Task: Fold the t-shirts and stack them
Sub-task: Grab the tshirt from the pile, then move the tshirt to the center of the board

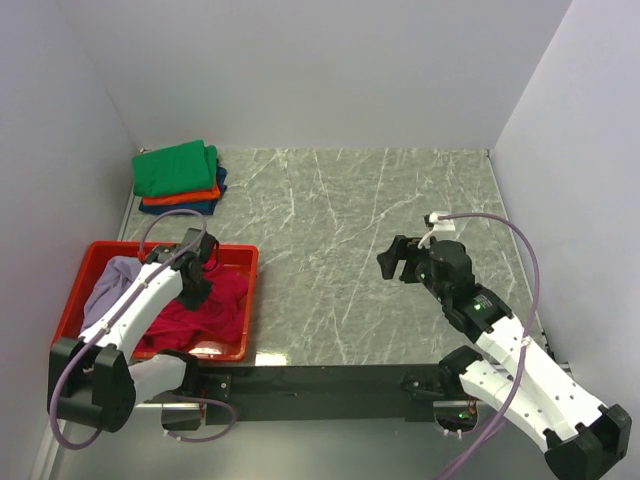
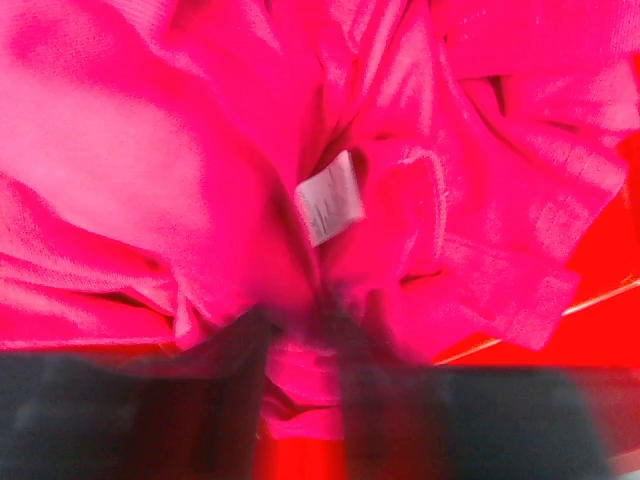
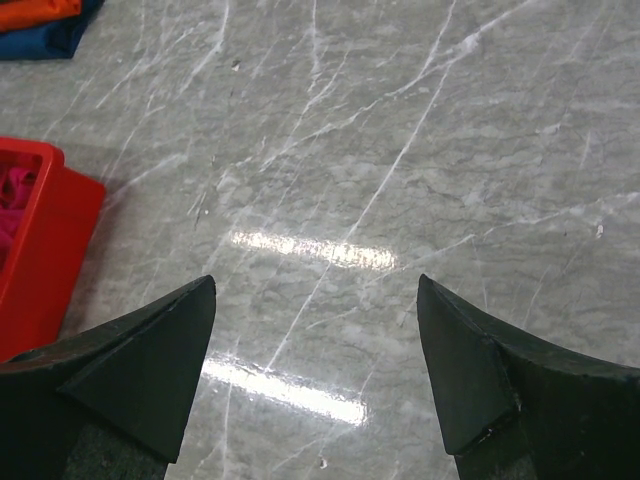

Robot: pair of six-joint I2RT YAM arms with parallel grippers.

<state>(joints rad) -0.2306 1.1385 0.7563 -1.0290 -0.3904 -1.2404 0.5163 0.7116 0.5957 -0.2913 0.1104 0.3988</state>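
Crimson-pink t-shirt (image 1: 225,305) is lying bunched under left hand (image 1: 195,287) | grip: cannot tell | right hand (image 3: 316,290) is hovering wide, apart.

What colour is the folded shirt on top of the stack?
Green folded cloth t-shirt, clearest in the top external view.

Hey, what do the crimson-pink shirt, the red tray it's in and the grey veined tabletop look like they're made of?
Crimson-pink t-shirt: soft knit cloth, slight sheen; it creases loosely and carries a sewn white label. Rigid red tray: probably smooth moulded plastic, judging by its straight, even rim. Grey veined tabletop: polished marble or a marble-look laminate; it mirrors the lights.
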